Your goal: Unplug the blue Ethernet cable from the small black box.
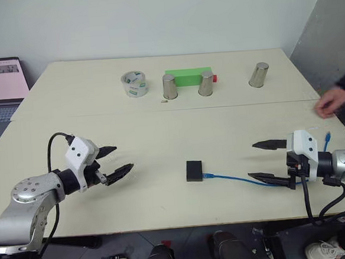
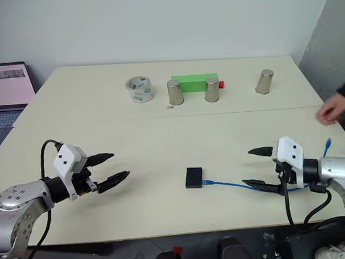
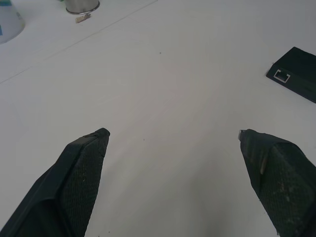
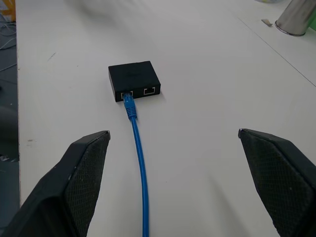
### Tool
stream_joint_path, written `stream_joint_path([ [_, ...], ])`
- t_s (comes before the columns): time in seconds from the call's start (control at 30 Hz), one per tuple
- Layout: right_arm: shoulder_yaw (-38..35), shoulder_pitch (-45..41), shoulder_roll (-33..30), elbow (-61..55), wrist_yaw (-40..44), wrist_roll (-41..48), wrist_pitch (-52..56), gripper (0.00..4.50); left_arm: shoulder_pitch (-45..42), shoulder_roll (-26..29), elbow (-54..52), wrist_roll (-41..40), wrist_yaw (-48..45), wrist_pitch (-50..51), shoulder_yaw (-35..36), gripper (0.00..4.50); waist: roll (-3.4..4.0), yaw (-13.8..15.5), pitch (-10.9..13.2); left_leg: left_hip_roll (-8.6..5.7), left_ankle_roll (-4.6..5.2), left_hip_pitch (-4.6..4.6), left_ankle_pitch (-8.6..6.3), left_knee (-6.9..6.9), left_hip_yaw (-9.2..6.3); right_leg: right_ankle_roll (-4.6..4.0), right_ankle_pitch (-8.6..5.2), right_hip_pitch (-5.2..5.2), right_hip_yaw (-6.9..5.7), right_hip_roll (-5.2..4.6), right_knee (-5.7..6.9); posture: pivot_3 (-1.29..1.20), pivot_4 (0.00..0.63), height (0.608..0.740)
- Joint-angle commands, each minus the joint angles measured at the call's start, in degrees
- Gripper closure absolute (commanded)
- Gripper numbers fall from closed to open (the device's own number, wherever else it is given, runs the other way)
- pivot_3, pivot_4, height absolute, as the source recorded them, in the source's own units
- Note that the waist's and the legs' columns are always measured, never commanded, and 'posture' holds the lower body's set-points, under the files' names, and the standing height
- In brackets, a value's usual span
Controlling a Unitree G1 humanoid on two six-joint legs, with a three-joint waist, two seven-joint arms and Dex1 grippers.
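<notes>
**Cable still plugged in, both grippers wide and empty**

Here's the small black box [image 1: 194, 170] sitting flat on the pale table [image 1: 161, 136], toward the near edge, and everything gets placed from it. The blue Ethernet cable [image 1: 235, 178] is seated in the box's right-hand face; the right wrist view shows the plug in one of two ports there, the port beside it empty. From the box the cable trails away to the right along the tabletop, passes under the right gripper [image 1: 263, 160], and its far end [image 1: 327, 136] pokes up beyond that wrist.

The right gripper sits well to the right of the box, fingers spread wide, nothing between them, pointing back toward the box. Its lower finger [image 1: 271, 179] is well above the cable, not touching it.

Well to the left of the box, the left gripper [image 1: 114, 162] also stands wide and holds nothing, aimed toward the box, which shows at the edge of its wrist view.

Beyond the box, at the far side of the table: a tape roll [image 1: 134, 84], a green block [image 1: 188, 77] with two metal cups [image 1: 169, 87] in front, and a third cup [image 1: 259, 75] further right. A person's hand [image 1: 330, 102] hovers at the table's right edge. A laptop [image 1: 1, 88] sits off to the far left.
</notes>
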Motion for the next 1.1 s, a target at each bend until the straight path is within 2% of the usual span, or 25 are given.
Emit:
stream_joint_path([
  [0.03,-1.52,-0.32,-0.48,-0.93,0.12,-0.32,-0.72,0.09,0.0,0.29,-2.34,-1.32,-0.99,-0.38,1.67,0.04,0.0,0.01,0.0,0.0,0.0,0.0,0.0,0.0,0.0,0.0,0.0,0.0,0.0,0.0,0.0,0.0,0.15,0.74],
  [0.33,0.57,-1.0,0.04,-1.74,-0.5,-1.49,0.3,0.09,1.6,0.53,-4.03,-1.07,-1.66,-0.2,0.88,0.04,0.0,0.02,0.0,0.0,0.0,0.01,0.0,0.01,0.01,-0.01,0.0,0.0,0.01,0.0,0.01,0.0,0.15,0.74],
  [0.63,15.27,-7.68,6.99,1.97,-4.03,-11.93,-0.44,0.09,1.97,0.38,-6.31,-3.19,-5.74,-0.87,-0.74,0.04,0.01,-0.15,0.01,0.0,0.0,-0.01,0.0,0.01,0.04,-0.01,-0.01,-0.05,0.03,0.0,0.03,0.0,0.15,0.74],
  [0.8,22.87,-11.49,11.3,9.21,-3.55,-17.72,-3.12,0.09,4.56,1.96,-9.25,-2.5,-12.22,-1.71,-6.24,0.04,0.0,-0.18,0.0,0.0,0.0,-0.03,0.0,0.01,0.08,0.0,0.0,-0.08,0.05,0.0,0.03,0.0,0.15,0.74],
  [1.0,26.96,-16.01,16.92,17.0,-4.16,-21.43,-4.63,0.09,5.61,1.82,-10.17,-0.45,-13.61,-3.25,-9.91,0.04,0.01,-0.32,0.01,0.03,0.0,0.01,0.0,0.02,0.1,0.0,0.0,-0.1,0.07,0.01,0.13,0.0,0.15,0.74],
  [1.1,27.7,-16.98,17.71,18.79,-3.48,-22.54,-5.15,0.54,5.5,1.37,-9.72,-0.39,-13.23,-3.28,-10.04,0.0,0.01,-0.37,0.01,0.05,0.0,0.07,0.0,0.04,0.06,-0.02,0.0,-0.09,0.05,0.04,0.26,0.0,0.15,0.74],
])
